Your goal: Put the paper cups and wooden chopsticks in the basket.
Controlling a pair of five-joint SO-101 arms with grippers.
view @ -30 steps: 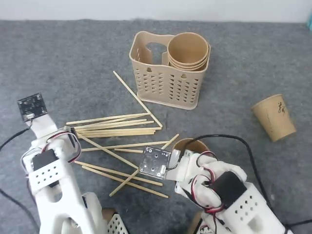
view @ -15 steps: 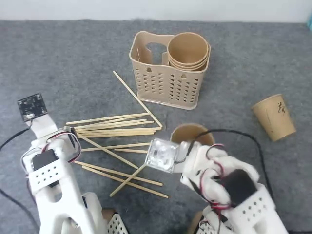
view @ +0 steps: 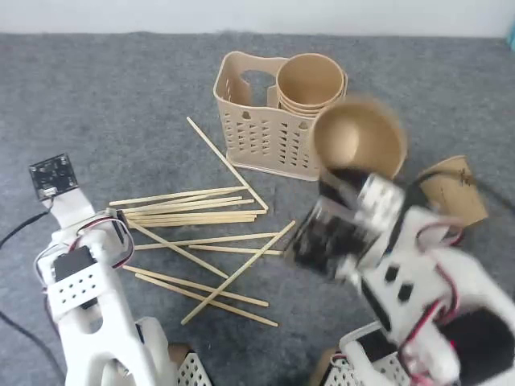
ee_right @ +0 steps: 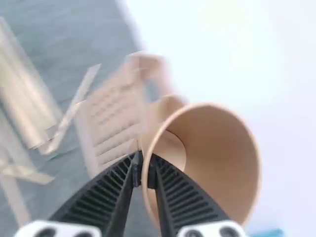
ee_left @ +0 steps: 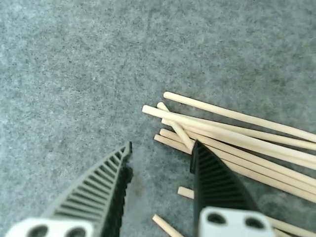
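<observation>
Left end effector (ee_left: 163, 144): jaws part open, low over the tabletop (view: 121, 96) at the ends of the chopsticks (view: 193, 211). Basket (view: 241, 121) holds nested cups (view: 310, 80). Right end effector (ee_right: 143, 157) pinches the wall of a paper cup (view: 358, 137), raised just beside the basket. Advice: centre it over the stack, mouth up, before release. Another cup (view: 453, 193) lies far right.

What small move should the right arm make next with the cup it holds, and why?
Probably shift the brown paper cup over the stacked brown paper cups in the beige perforated plastic basket. The right end effector pinches its rim, and it hangs tilted beside the basket, not yet above the stack.
</observation>
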